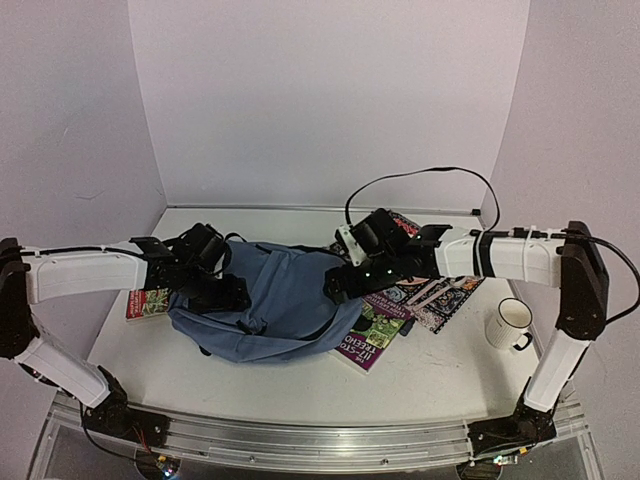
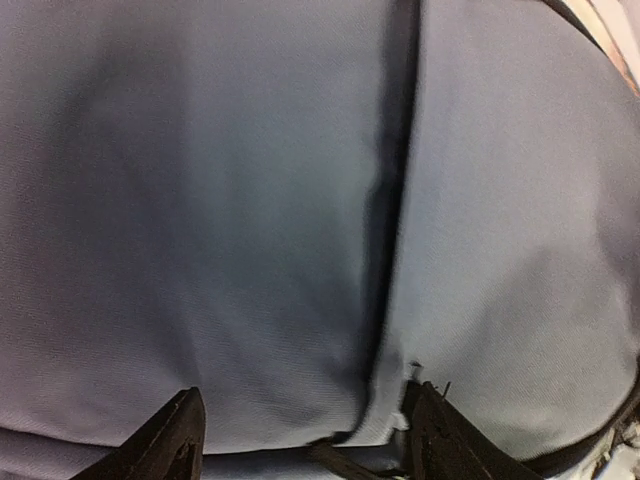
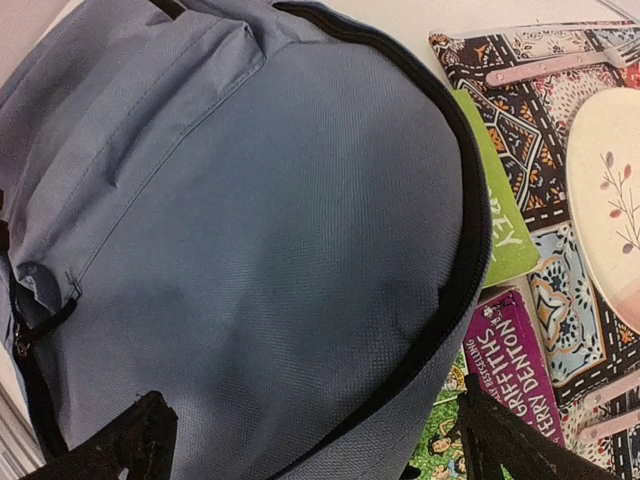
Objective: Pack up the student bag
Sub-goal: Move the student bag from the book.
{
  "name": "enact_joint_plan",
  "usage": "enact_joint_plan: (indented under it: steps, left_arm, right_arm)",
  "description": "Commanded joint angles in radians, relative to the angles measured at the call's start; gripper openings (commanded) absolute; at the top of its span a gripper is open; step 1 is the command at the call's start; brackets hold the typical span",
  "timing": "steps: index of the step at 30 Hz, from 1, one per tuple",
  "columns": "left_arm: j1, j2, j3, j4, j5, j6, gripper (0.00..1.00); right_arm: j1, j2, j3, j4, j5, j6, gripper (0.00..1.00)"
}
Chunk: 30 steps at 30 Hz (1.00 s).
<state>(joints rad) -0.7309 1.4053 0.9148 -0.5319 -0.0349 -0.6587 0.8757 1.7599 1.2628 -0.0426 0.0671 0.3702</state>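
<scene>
The student bag, a large grey-blue backpack with black zipper lines, lies flat in the middle of the table. My left gripper is open over its left side. In the left wrist view the bag fabric fills the frame between the spread fingers. My right gripper is open over the bag's right edge. In the right wrist view the bag and its black zipper lie under the open fingers. A purple and green book pokes out from under the bag's right side.
A red book lies left of the bag. A patterned cloth lies to the right, also in the right wrist view, beside a green book and the purple one. A white mug stands far right.
</scene>
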Motion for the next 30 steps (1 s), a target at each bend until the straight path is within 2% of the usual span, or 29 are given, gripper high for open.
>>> enact_joint_plan:
  steps: [1, 4, 9, 14, 16, 21, 26, 30]
  left_arm:
    - [-0.010, -0.013, -0.081, 0.084, 0.185, -0.022, 0.70]
    - [-0.011, -0.060, -0.125, 0.091, 0.185, -0.051, 0.70]
    - [-0.009, -0.093, -0.069, 0.092, 0.134, -0.068, 0.73]
    - [-0.006, -0.036, 0.033, 0.091, 0.080, -0.074, 0.75]
    - [-0.002, -0.009, 0.061, 0.094, 0.056, -0.073, 0.75]
    - [0.008, 0.050, 0.122, 0.099, 0.053, -0.054, 0.75]
    - [0.022, 0.083, 0.162, 0.114, 0.052, -0.051, 0.75]
    - [0.043, 0.116, 0.187, 0.141, 0.059, -0.072, 0.74]
  right_arm:
    - [0.007, -0.018, -0.051, -0.066, -0.018, 0.025, 0.94]
    - [0.027, -0.034, -0.095, -0.077, -0.074, 0.026, 0.83]
    - [0.099, -0.073, -0.143, -0.093, -0.110, 0.024, 0.55]
    - [0.190, -0.124, -0.146, -0.104, -0.171, 0.013, 0.41]
    - [0.216, -0.139, -0.142, -0.116, -0.198, 0.013, 0.44]
    - [0.217, -0.204, -0.137, -0.169, -0.142, -0.014, 0.62]
    - [0.088, -0.221, -0.062, -0.191, -0.146, -0.106, 0.73]
    - [0.001, -0.134, 0.039, -0.184, -0.172, -0.191, 0.79]
